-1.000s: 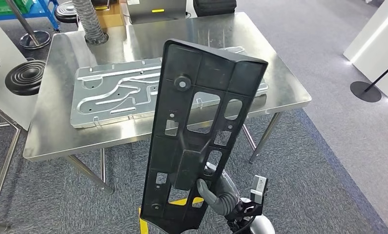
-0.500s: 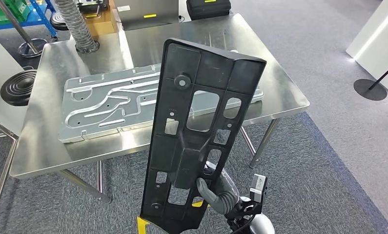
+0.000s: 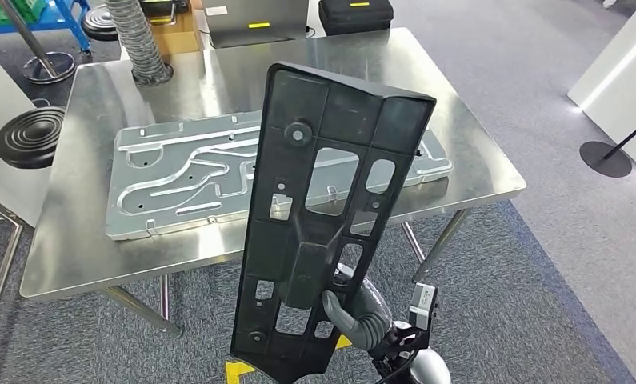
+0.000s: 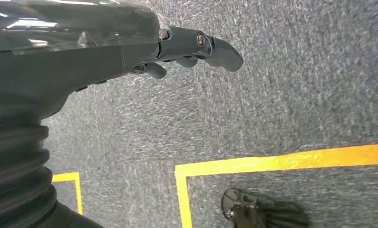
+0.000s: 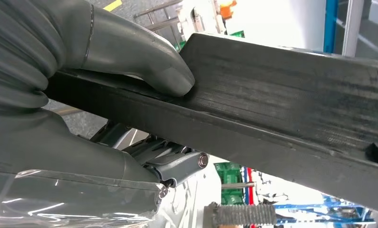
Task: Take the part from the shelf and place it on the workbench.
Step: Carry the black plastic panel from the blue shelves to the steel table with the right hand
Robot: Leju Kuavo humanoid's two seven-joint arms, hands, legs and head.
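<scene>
Gripping the black part (image 3: 314, 216) low down, right hand (image 3: 354, 316), long axis upright, top tilted toward workbench (image 3: 82, 240)

head view high, looking down at workbench (image 3: 82, 240), wrist views close behind each robot hand, left facing floor (image 4: 282, 95)

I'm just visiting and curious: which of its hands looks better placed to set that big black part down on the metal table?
The right hand: it already grips the black part upright before the workbench. The left hand hangs over the carpet, holding nothing.
</scene>
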